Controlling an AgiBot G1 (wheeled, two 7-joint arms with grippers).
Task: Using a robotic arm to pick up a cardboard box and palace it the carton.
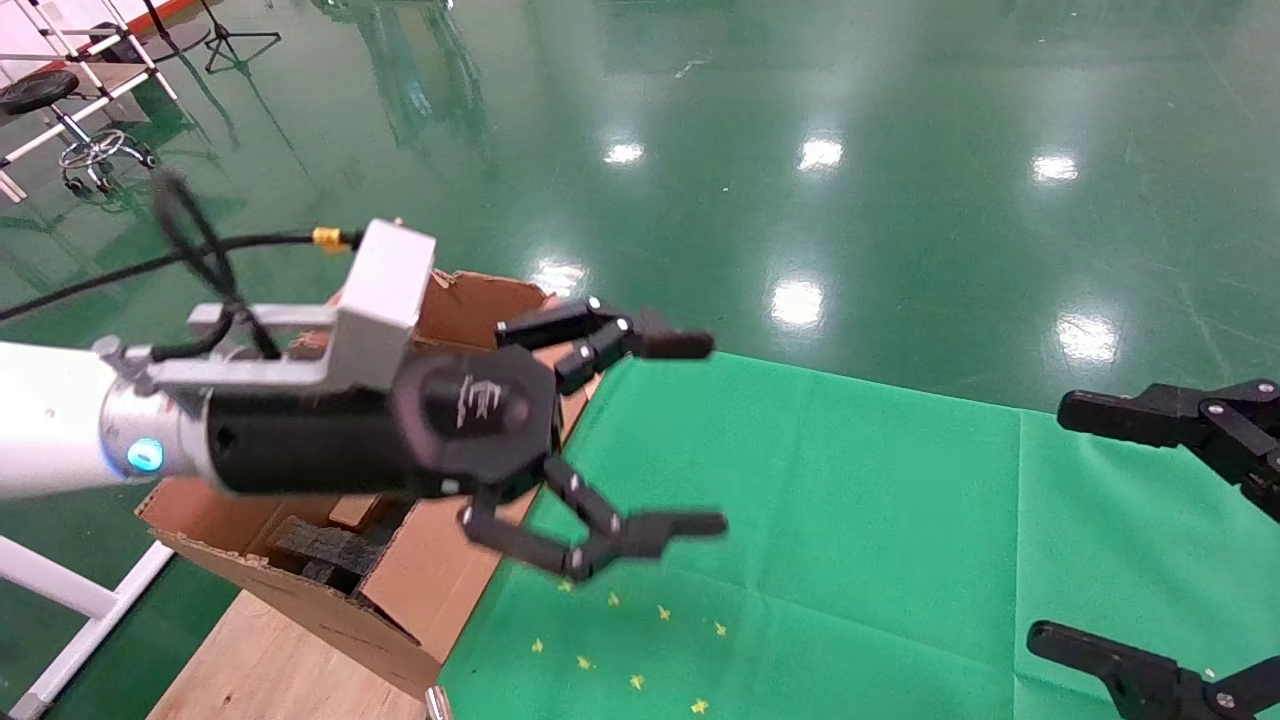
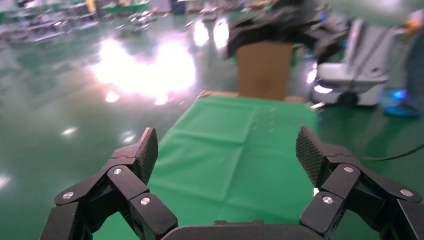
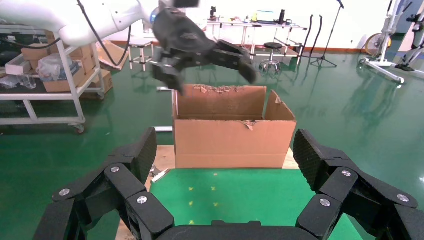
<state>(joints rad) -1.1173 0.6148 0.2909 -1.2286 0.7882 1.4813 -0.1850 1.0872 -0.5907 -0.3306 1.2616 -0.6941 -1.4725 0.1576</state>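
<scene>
A: First entry, largest item?

B: We logged the bench (image 1: 860,520), covered in green cloth, with small yellow marks near its front edge. Beyond it we saw glossy green floor (image 1: 900,120).

A: Next?

B: The carton (image 3: 232,135), brown corrugated, flaps upright and ragged, standing at the bench's left end on a bare wooden surface (image 1: 260,660). In the head view we noted dark foam blocks (image 1: 325,550) inside it.

A: And the arm?

B: The robotic arm (image 1: 50,420), white with a blue light ring, reached in from the left. Its left pincer (image 1: 690,435) hung over the carton's near edge and the cloth, fingers spread wide apart, nothing between them.

A: The other side?

B: The right pincer (image 1: 1120,530) sat at the bench's right edge, well apart from the carton; its fingers (image 3: 142,152) also stood wide apart and held nothing.

A: The cardboard box?

B: We could not find it in any view; whether it lay inside the carton, we could not tell.
</scene>
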